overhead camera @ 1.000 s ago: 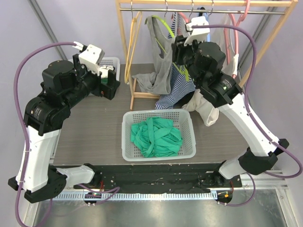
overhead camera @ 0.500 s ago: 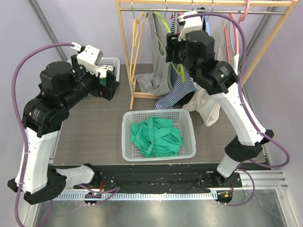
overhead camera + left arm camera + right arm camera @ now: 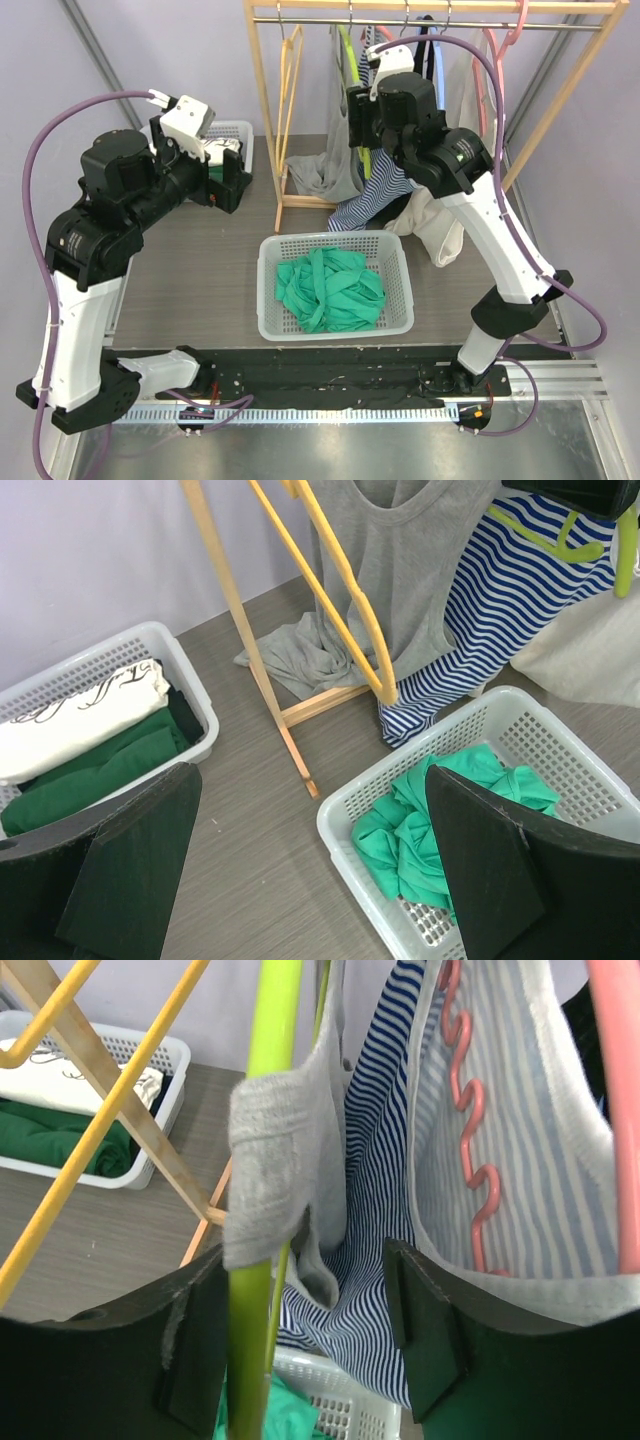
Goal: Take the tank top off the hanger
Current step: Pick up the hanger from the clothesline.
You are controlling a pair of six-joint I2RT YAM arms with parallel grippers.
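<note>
two arms are at work over a grey table (image 3: 190, 270). the right gripper (image 3: 305, 1330) is raised up among the clothes on the wooden rack (image 3: 262, 90), and its fingers stand apart, clamping nothing. between those fingers, closer to the left one, runs the bar of a green hanger (image 3: 262, 1110), and one strap of the grey tank top (image 3: 275, 1180) is folded over that bar. the tank top hangs on this hanger at the left end of the row of clothes, and its lower part lies bunched on the table by the foot of the rack. just to its right hangs a blue and white striped top (image 3: 365, 200), and beyond that a pink hanger (image 3: 465, 1110) with a wavy bar. a bare yellow hanger (image 3: 340, 610) hangs left of the tank top. the left gripper (image 3: 315, 880) hovers well apart from the rack with its fingers spread wide and nothing between them, near a small white basket (image 3: 190, 680) holding folded white and green cloth. a bigger white basket (image 3: 270, 290) sits in the middle of the table with a heap of green cloth (image 3: 328, 288) inside.
</note>
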